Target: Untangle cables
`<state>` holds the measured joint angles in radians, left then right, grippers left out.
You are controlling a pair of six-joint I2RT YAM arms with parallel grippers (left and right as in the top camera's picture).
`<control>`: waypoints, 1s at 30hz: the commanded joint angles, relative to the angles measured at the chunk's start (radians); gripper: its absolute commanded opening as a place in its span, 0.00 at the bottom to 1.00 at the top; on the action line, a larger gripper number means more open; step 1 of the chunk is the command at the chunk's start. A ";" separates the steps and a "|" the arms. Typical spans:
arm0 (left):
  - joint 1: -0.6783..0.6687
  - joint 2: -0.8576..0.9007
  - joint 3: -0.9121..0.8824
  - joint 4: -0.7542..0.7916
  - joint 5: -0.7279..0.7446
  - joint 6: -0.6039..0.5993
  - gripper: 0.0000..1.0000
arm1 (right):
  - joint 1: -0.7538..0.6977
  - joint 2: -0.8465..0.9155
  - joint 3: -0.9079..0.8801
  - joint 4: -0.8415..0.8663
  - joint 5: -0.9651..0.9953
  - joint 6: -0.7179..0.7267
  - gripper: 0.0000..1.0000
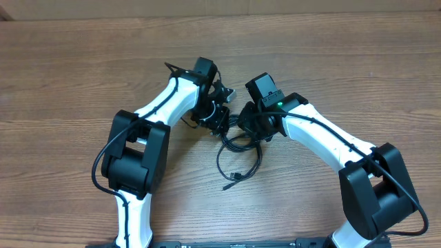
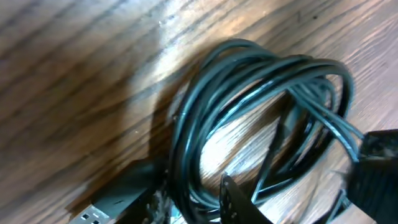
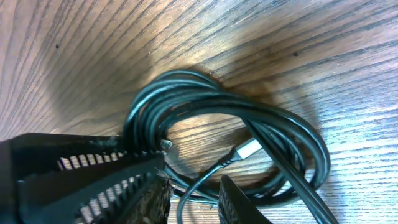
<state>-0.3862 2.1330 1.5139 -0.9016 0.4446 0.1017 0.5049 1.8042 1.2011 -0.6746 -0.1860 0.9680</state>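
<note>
A brown wood-grain tabletop [image 1: 69, 62] fills every view, its streaked grain running lengthwise with faint plank seams across it. Close up, the surface shows a pale patch of glare [image 2: 168, 37] and a few small dark specks [image 3: 57, 45].

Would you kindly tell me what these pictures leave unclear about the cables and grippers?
- Number of cables: overhead, too small, partly under the arms; wrist views, loops overlap.
- Left gripper state: overhead, too small; left wrist, blurred, cut off at bottom edge.
- USB plug: left wrist, cropped.
</note>
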 commanded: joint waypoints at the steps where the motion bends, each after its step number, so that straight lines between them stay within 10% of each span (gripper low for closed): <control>1: -0.029 0.005 -0.021 -0.002 -0.122 -0.063 0.24 | 0.005 -0.001 -0.004 0.000 0.006 -0.003 0.25; 10: -0.040 0.005 -0.057 0.060 -0.139 -0.142 0.27 | 0.005 0.000 -0.005 -0.011 0.021 -0.004 0.25; 14: -0.040 0.005 -0.061 0.064 -0.137 -0.143 0.04 | 0.005 0.000 -0.021 0.001 0.020 -0.001 0.26; 22: -0.039 0.003 -0.051 0.048 -0.074 -0.118 0.04 | 0.005 0.000 -0.089 0.084 -0.008 0.066 0.40; 30: -0.005 -0.003 0.041 0.011 0.112 -0.019 0.04 | 0.005 0.000 -0.123 0.180 -0.051 0.112 0.33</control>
<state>-0.4122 2.1250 1.4933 -0.8894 0.4366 0.0181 0.5049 1.8050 1.0847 -0.5076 -0.2214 1.0401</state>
